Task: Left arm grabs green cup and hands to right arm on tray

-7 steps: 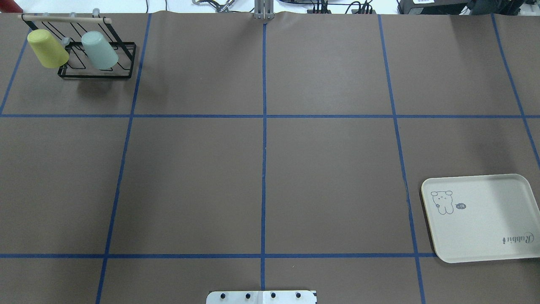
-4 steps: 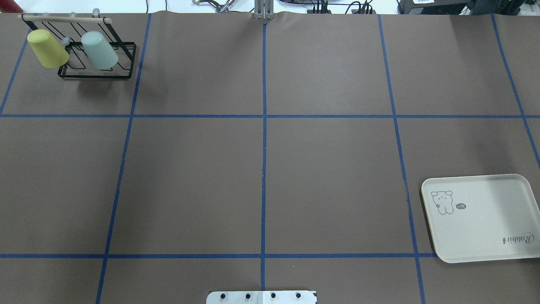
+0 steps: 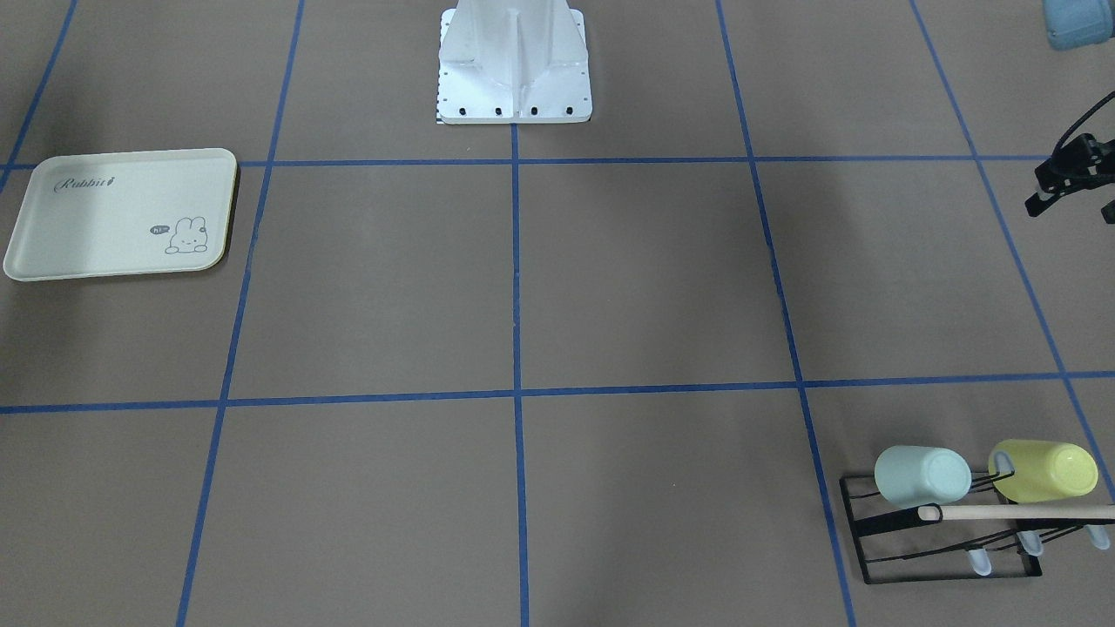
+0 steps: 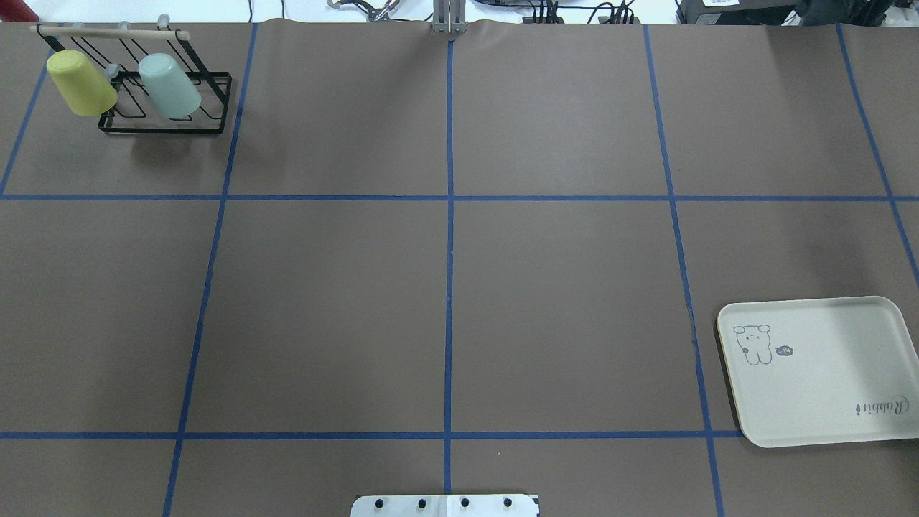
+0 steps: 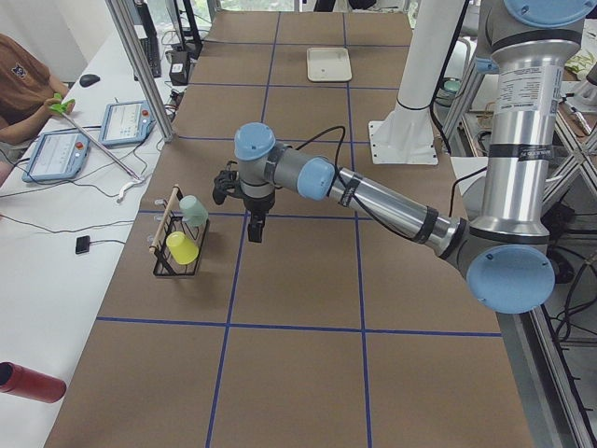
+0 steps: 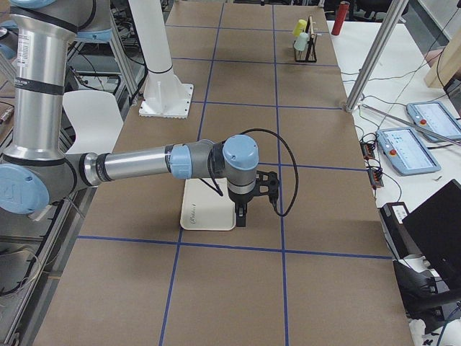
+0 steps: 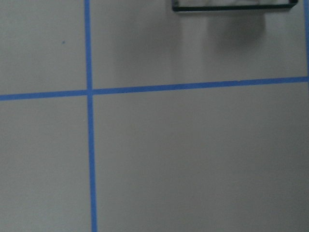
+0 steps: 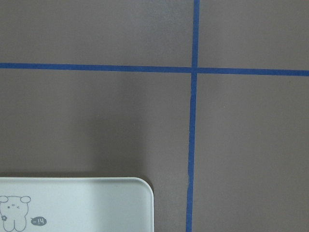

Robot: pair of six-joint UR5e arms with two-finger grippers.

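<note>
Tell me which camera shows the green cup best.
The overhead exterior view: the green cup shows whole and unblocked on the black rack. The front-facing view is nearly as good. Both side views show it small. Neither wrist camera shows it.

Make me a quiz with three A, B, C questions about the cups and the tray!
1. What lies on the tray?
A. nothing
B. one cup
C. two cups

2. How many cups hang on the black wire rack?
A. one
B. two
C. three

3. Where is the green cup?
A. on the tray
B. on the rack, beside the yellow-green cup
C. in a pincer

Answers:
1 A: only the rabbit drawing and the word "Rabbit" show on its surface.
2 B: one green and one yellow-green cup sit on it.
3 B: it hangs tilted on the rack, at the corner of the table farthest from the tray.
</note>
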